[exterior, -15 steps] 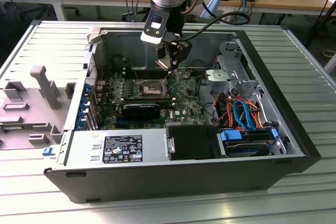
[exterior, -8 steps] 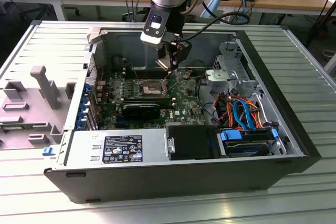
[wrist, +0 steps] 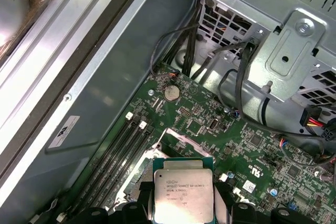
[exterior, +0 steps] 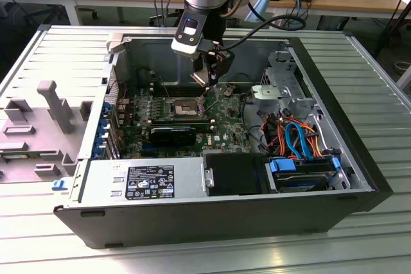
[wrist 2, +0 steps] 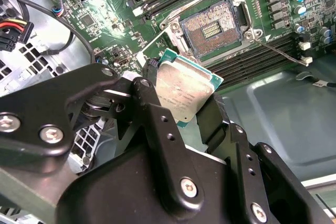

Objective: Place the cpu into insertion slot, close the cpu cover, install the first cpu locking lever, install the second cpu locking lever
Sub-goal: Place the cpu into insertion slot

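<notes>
Status: gripper [wrist 2: 180, 97] pinching cpu [wrist: 183, 196] by two opposite edges. Location: above the motherboard [wrist: 247, 145], near the insertion slot [wrist 2: 211, 28], whose contacts lie uncovered.

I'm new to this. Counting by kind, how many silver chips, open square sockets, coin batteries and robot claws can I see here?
cpu: 1
insertion slot: 1
coin battery: 1
gripper: 1, shut on the cpu
Total: 4

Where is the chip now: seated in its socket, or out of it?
Out. The gripper holds the chip clear of the board, and the socket shows bare contacts.
</notes>
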You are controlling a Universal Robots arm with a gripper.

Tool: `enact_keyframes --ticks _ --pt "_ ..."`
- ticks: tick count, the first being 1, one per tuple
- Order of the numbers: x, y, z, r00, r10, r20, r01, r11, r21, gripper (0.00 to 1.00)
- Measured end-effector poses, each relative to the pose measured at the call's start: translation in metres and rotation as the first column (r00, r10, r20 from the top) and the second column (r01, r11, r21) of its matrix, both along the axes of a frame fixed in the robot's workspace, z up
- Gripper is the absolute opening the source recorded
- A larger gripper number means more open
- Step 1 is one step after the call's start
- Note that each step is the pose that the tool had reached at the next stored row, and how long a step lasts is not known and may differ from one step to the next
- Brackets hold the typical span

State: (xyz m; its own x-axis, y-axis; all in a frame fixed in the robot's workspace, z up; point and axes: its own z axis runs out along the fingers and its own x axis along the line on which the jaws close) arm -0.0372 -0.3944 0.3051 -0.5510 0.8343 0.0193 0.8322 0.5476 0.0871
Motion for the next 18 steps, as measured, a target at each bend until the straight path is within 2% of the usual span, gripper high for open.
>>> enact_keyframes --ticks 18 --pt "0.0000 0.0000 -0.0001 0.9998 -0.019 0.0001 0.019 0.9998 0.0001 0.54"
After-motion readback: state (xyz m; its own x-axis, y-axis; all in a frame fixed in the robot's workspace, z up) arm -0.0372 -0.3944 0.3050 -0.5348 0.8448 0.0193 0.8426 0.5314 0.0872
